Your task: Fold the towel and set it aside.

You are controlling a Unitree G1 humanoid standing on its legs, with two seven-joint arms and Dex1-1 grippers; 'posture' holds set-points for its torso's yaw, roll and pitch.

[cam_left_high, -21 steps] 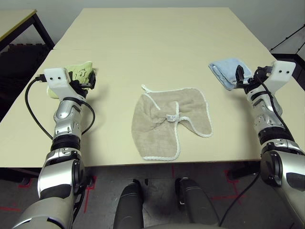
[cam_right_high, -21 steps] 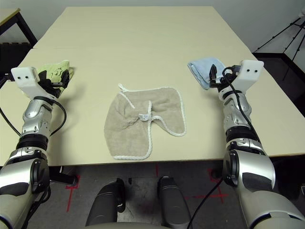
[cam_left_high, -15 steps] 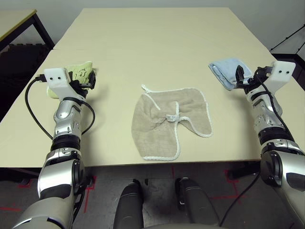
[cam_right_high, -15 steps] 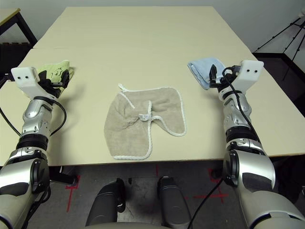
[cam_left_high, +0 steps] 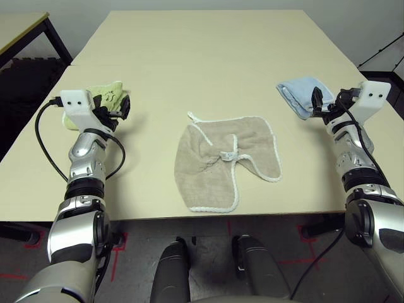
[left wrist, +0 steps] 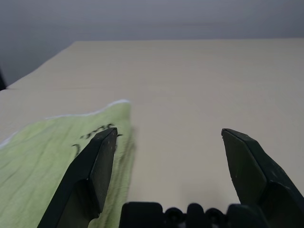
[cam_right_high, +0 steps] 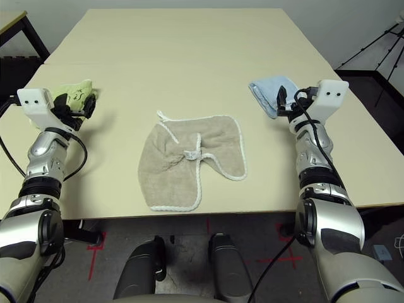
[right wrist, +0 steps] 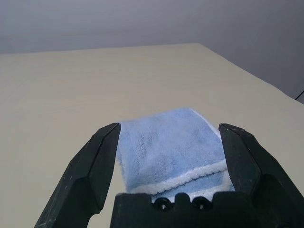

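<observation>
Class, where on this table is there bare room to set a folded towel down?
The far half of the wooden table is bare, as are the strips flanking the crumpled beige towel. The lime-green folded towel and light blue folded towel crowd the side edges.

the light was bright, even and soft, and the table (cam_left_high: 208,57) showed no glare. shadows under the towel (cam_left_high: 227,161) were faint. the head views were sharp, with straight edges bowing slightly. in the wrist views the near fingers (left wrist: 90,175) looked soft and the background hazy.
</observation>
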